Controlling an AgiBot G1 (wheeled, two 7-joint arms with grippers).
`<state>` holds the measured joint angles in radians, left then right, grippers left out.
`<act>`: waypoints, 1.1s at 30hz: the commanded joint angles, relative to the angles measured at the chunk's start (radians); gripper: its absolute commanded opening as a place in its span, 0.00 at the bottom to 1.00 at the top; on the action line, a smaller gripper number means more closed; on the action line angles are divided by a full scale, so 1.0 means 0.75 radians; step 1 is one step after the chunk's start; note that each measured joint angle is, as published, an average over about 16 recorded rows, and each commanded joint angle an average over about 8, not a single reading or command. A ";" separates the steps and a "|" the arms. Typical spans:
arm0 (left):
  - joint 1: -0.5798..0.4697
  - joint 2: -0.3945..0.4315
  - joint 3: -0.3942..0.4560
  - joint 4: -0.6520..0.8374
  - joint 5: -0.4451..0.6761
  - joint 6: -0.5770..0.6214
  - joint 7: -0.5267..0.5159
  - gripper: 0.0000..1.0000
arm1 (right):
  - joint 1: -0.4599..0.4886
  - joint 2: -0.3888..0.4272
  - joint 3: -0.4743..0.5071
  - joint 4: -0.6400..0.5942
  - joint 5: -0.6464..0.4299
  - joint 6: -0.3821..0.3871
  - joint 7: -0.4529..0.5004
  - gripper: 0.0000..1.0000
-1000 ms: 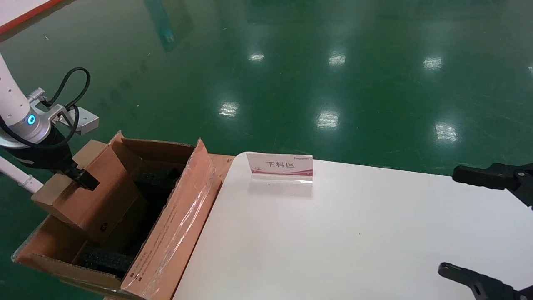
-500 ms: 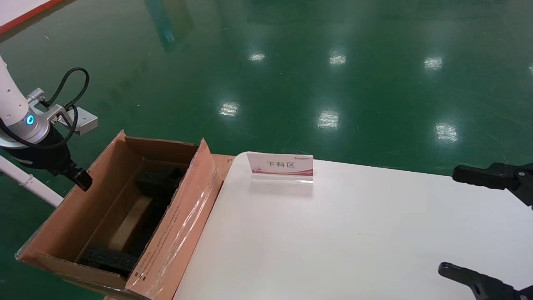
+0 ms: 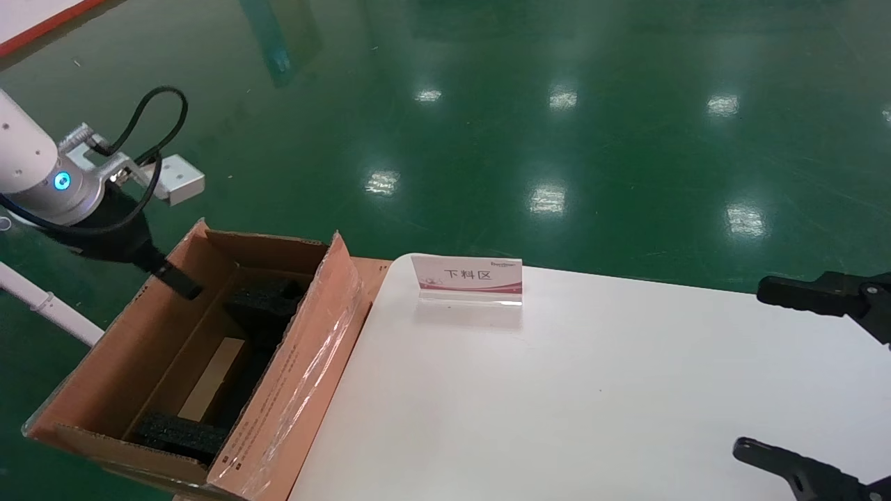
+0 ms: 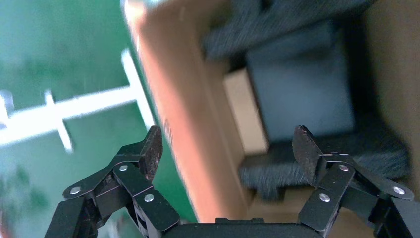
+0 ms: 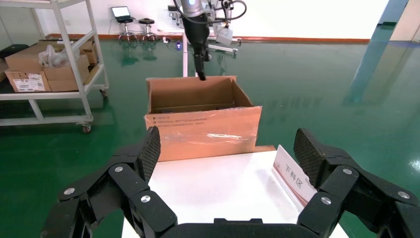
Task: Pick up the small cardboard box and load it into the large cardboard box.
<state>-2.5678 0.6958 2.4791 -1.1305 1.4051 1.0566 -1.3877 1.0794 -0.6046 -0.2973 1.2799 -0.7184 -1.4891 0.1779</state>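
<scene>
Right hand [image 5: 225,148] sits parked over the bench [image 3: 592,390], fingers apart. The small box [image 3: 212,379] no longer hangs from the left hand [image 4: 225,148]; it lies down in the big carton [image 3: 292,390] between foam blocks [image 3: 261,299], so loading looks done, and that hand is empty and spread above the carton's far wall. Bench sign [image 3: 468,276] reads 下料区; the flap print is too small to read.

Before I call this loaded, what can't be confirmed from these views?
- small cardboard box: head view shows only a tan strip between foam blocks; large cardboard box walls hide the rest.
- Right wrist view: carton's near flap hides its inside.
- Flap print: too small to read.
- left gripper, open at the carton's rim, hides nothing; right gripper, parked open, cut by head view's edge.
</scene>
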 commanded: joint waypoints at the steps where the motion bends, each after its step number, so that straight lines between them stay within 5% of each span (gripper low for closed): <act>1: -0.043 -0.026 -0.023 -0.067 -0.005 -0.031 0.052 1.00 | 0.000 0.000 0.000 0.000 0.000 0.000 0.000 1.00; 12: -0.181 -0.245 -0.189 -0.286 -0.223 -0.144 0.399 1.00 | 0.000 0.000 -0.001 0.000 0.001 0.000 -0.001 1.00; 20: -0.175 -0.293 -0.265 -0.288 -0.341 -0.128 0.581 1.00 | 0.000 0.000 -0.001 -0.001 0.000 0.000 -0.001 1.00; 25: -0.081 -0.287 -0.388 -0.286 -0.376 -0.093 0.639 1.00 | 0.000 0.000 -0.001 -0.001 0.000 0.000 -0.001 1.00; 33: 0.201 -0.263 -0.734 -0.275 -0.448 -0.001 0.770 1.00 | 0.001 0.000 -0.001 -0.002 0.001 0.000 -0.001 1.00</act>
<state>-2.4173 0.4984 1.9287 -1.3370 1.0695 1.0560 -0.8101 1.0799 -0.6042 -0.2983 1.2787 -0.7179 -1.4889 0.1768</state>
